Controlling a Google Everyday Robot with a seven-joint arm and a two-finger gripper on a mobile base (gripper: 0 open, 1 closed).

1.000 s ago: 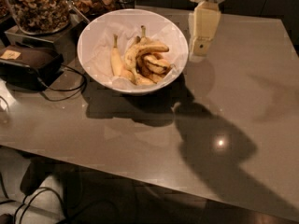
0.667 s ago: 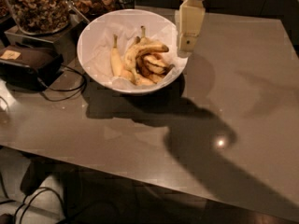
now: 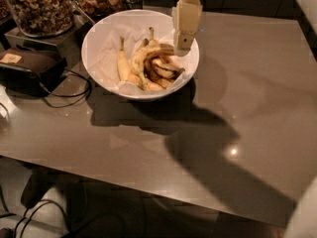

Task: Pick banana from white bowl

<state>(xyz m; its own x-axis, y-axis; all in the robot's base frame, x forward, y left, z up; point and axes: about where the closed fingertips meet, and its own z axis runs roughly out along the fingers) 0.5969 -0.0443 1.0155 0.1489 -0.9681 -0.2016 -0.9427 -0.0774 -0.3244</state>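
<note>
The white bowl (image 3: 99,38) stands at the back left of the grey table, lined with crumpled white paper. Several bananas lie in it. The banana (image 3: 148,53) is the long curved yellow one arching across the pile's middle. A shorter pale banana (image 3: 122,63) lies to its left, and small browned ones (image 3: 161,73) lie to its right. The gripper (image 3: 183,46) hangs from the top of the view over the bowl's right rim, just right of the banana pile and above it.
Glass jars of nuts (image 3: 37,6) stand behind the bowl at the back left. A dark box (image 3: 27,68) with cables (image 3: 69,90) lies left of the bowl. The table's front edge (image 3: 148,190) runs across below.
The gripper has moved left, from beside the bowl's right edge to over its right rim. The bowl and bananas have not moved.
</note>
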